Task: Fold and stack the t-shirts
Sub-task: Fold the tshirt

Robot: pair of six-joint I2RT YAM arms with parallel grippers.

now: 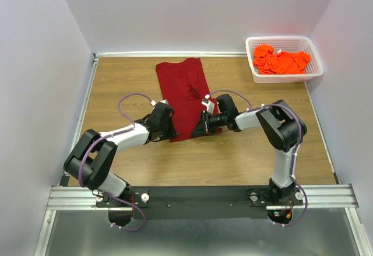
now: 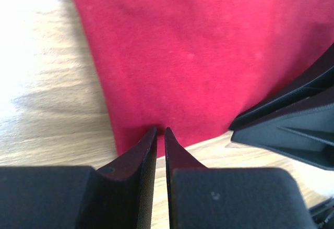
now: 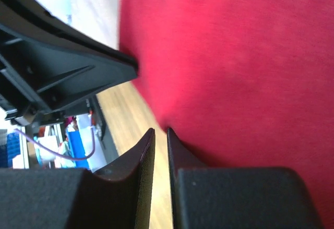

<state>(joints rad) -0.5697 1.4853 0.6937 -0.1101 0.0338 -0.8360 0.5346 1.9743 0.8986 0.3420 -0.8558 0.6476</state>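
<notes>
A maroon t-shirt (image 1: 183, 90) lies in a long folded strip on the wooden table, running from the back toward me. My left gripper (image 1: 173, 132) is at its near-left hem corner. The jaws are closed to a thin slit, with the tips on the hem edge (image 2: 160, 130) of the red cloth (image 2: 209, 57). My right gripper (image 1: 197, 129) is at the middle of the near hem. Its jaws are equally narrow, with the tips (image 3: 160, 131) at the cloth's edge (image 3: 235, 57). Several orange t-shirts (image 1: 280, 62) lie crumpled in the basket.
A white mesh basket (image 1: 284, 79) stands at the back right corner. White walls close in the table on three sides. The two grippers sit close together, and each shows in the other's wrist view (image 2: 292, 119) (image 3: 62, 72).
</notes>
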